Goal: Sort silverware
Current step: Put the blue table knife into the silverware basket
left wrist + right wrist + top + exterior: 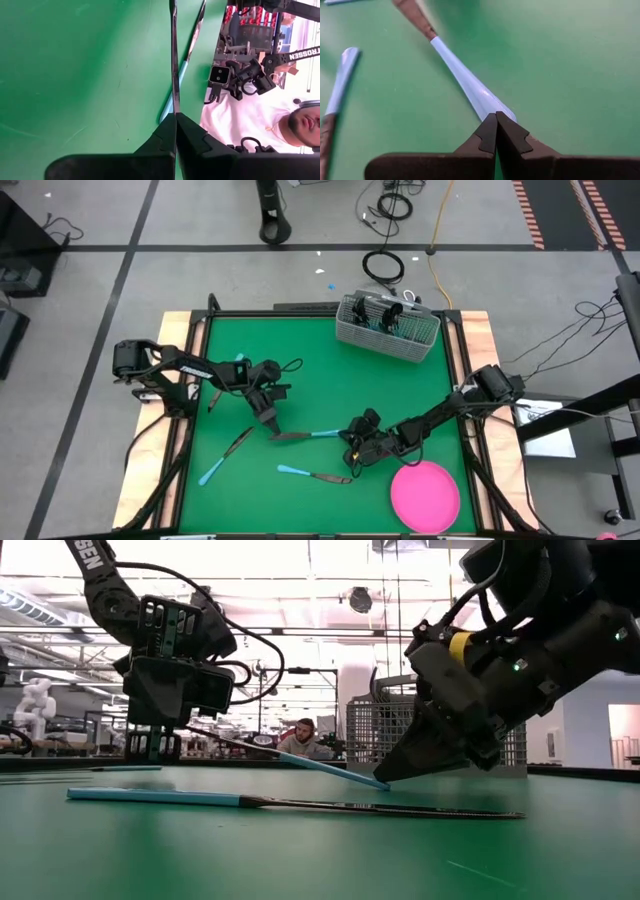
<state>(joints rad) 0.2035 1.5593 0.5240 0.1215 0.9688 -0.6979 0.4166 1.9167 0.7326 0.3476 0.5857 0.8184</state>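
Green felt covers the table [300, 370] where both arms meet over one blue-handled knife [305, 435] near the centre. Left gripper [270, 424] pinches its dark blade end; right gripper [352, 448] pinches the light blue handle tip. Another knife [312, 475] lies just nearer, more pieces [225, 455] lie to the left, the grey mesh caddy [388, 327] stands at the far edge, and the pink plate [425, 493] near right.

You can't make out which utensils sit inside the caddy [388, 326] at the high view's upper middle, they're too small. The pink plate [425, 494] sits just above the bottom edge.
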